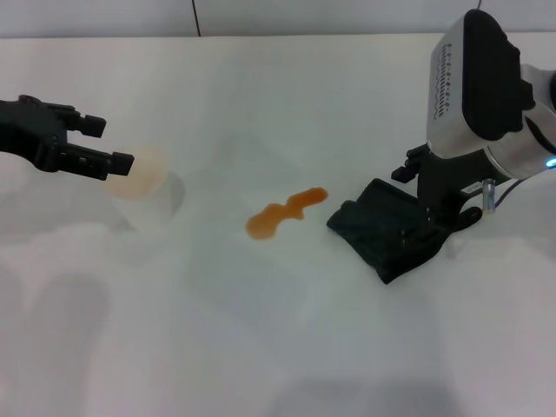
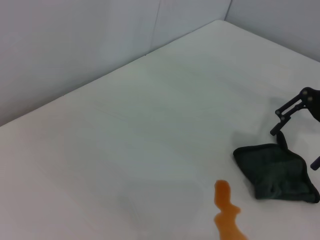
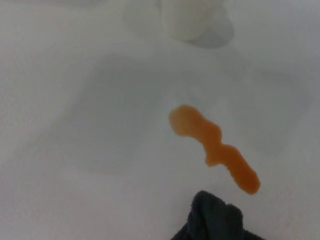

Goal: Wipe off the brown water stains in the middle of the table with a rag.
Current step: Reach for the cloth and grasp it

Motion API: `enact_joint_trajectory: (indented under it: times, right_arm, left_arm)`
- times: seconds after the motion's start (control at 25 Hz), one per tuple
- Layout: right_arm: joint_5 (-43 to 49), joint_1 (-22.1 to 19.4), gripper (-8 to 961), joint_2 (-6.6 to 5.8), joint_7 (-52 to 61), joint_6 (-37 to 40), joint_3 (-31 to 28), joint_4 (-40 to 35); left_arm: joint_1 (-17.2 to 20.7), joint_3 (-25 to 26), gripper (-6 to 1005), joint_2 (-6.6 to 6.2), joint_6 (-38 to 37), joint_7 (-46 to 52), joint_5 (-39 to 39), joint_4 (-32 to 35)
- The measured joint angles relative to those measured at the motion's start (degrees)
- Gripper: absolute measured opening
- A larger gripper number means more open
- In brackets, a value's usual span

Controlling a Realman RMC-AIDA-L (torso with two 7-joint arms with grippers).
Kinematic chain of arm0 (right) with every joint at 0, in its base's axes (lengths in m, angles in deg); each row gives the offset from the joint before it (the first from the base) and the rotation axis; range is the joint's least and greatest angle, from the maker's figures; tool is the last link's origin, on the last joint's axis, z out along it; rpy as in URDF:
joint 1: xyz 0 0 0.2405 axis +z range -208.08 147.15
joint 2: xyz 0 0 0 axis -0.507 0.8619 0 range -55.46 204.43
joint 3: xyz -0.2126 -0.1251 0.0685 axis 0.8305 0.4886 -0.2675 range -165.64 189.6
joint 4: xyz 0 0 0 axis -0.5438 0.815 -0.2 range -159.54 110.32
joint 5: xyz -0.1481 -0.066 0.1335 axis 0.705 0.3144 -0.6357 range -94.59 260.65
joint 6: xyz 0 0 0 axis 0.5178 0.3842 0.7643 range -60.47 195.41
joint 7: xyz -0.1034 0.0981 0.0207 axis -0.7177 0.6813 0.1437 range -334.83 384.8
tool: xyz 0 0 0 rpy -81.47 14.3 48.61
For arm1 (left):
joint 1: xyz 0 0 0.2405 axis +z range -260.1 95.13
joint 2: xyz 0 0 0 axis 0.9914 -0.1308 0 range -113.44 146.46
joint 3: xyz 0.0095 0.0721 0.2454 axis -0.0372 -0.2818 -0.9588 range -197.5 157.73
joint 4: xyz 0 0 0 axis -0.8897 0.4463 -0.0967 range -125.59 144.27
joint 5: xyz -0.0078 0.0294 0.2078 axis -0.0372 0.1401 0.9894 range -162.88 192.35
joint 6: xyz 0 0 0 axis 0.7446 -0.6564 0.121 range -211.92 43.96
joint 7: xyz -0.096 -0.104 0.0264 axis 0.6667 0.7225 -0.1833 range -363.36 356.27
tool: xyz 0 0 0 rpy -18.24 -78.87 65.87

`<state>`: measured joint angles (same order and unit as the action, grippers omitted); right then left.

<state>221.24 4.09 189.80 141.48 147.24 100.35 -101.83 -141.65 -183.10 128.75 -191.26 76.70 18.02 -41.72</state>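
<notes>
The table [image 1: 261, 347] fills nearly the whole head view, a smooth white top that a cloth should slide over easily.

The right gripper [image 1: 439, 221] comes down at the right of the frame, over the far right edge of the rag; its fingers are spread, not closed on the cloth. The left gripper [image 1: 95, 143] hangs at the upper left, fingers apart and holding nothing, just beside a paper cup [image 1: 148, 195] at left of centre.

The rag [image 1: 387, 230] lies right of centre, a dark soft cloth with folds, flat on the table. It looks light and limp, so it will likely bunch and drag rather than push stiffly. A pinch from above on a raised fold near its middle seems best, leaving cloth trailing to soak.

The stain [image 1: 282, 213] sits at the centre of the frame, a thin wavy orange-brown puddle near the rag's left corner but not touching it. It looks wet, so it may smear.
</notes>
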Motion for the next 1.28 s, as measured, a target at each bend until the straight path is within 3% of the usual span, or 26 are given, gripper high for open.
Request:
enact_joint_trajectory:
  times: [0.44, 0.88, 1.28]
  right_arm:
    - [-0.12, -0.41, 838, 0.27, 0.26, -3.72, 3.19, 2.66]
    - [-0.32, -0.04, 838, 0.5, 0.29, -7.62, 6.64, 4.9]
    - [0.04, -0.22, 828, 0.52, 0.41, -9.16, 7.82, 6.01]
  left_arm:
    - [-0.89, 0.0, 884, 0.01, 0.01, -0.01, -0.56, 0.0]
    - [-0.99, 0.0, 884, 1.11, -0.04, -0.03, -0.1, 0.09]
    - [-1.04, 0.0, 884, 1.32, -0.04, -0.01, -0.04, 0.01]
